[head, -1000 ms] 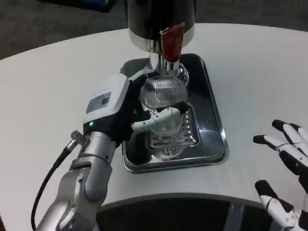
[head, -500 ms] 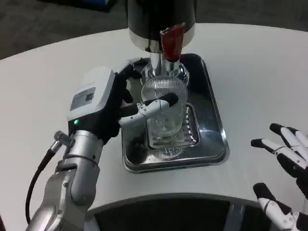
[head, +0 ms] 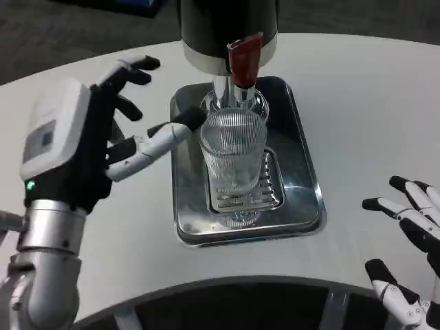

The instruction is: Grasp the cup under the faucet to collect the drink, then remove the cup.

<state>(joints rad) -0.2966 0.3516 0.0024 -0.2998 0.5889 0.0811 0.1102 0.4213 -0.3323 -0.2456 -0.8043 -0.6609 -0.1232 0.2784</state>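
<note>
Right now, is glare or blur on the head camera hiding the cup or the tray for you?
Head view: the ribbed clear cup is sharp, ribs readable; the steel tray throws bright reflections along its rim and floor, and the cup's base blends into the shiny grate. The left hand looks slightly soft; the right hand is cut off by the picture's edge.

Faucet (head: 237,75) over cup (head: 232,152); sides open

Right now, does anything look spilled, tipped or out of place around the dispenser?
Nothing stands out. The ribbed glass cup stands upright on the metal tray beneath the red-handled faucet, with no spill visible. The left hand is open beside it.
</note>
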